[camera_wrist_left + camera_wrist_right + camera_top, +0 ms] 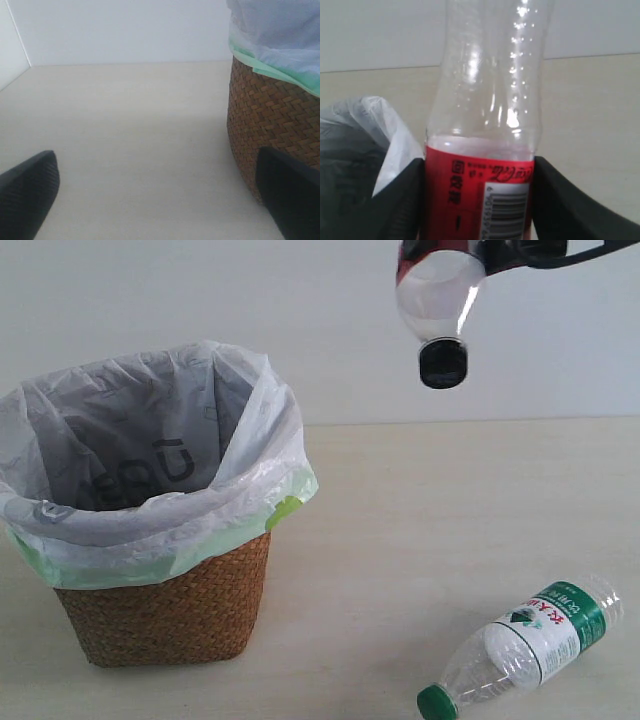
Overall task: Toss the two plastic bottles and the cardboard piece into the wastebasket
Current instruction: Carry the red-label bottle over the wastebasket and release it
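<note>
High at the top of the exterior view hangs the slim red-label bottle, black cap pointing down, held by my right gripper right of the wastebasket. In the right wrist view both black fingers press the red label of this bottle, and the basket's white bag shows beside it. The green-capped bottle lies on its side on the table at the front right. My left gripper is open over bare table beside the wicker basket. The cardboard piece is out of view.
The light wooden table runs back to a white wall. The basket's bag flares wide over the rim, with a green edge at the front.
</note>
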Robot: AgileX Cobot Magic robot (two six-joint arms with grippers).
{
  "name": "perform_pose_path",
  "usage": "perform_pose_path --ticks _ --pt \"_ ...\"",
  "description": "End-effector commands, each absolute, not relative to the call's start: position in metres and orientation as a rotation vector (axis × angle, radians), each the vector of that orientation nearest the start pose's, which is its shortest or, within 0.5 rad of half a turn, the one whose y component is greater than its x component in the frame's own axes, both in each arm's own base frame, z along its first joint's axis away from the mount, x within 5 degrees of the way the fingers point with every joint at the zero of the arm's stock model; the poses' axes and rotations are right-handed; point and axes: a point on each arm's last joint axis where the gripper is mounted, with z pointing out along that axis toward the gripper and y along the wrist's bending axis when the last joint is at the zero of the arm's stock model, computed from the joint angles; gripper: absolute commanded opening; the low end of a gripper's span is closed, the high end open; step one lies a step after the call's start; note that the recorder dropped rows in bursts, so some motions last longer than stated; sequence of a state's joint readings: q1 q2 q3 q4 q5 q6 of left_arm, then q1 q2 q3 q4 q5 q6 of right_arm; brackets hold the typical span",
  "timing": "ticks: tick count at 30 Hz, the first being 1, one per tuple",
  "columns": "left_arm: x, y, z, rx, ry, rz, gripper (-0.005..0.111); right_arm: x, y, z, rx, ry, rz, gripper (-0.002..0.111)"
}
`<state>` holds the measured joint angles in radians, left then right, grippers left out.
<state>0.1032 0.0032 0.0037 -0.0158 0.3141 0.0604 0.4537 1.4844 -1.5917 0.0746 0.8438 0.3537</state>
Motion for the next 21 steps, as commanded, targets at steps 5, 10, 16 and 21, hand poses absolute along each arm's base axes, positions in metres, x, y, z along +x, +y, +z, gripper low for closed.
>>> perform_pose_path --ticks 5,10,16,21 --pt "0.054 0.005 0.185 -0.061 1.791 0.097 0.108 0.294 0.167 0.416 -0.188 2.272 0.540 0.000" --pt "0.054 0.005 0.185 -0.061 1.791 0.097 0.108 0.298 0.144 0.410 -0.125 2.320 0.208 0.000" --pt "0.054 0.005 0.185 -0.061 1.791 0.097 0.108 0.297 0.104 0.412 0.044 2.316 -0.320 0.000" --pt "0.054 0.005 0.185 -0.061 1.791 0.097 0.108 0.296 0.102 0.410 0.117 2.330 -0.333 0.000"
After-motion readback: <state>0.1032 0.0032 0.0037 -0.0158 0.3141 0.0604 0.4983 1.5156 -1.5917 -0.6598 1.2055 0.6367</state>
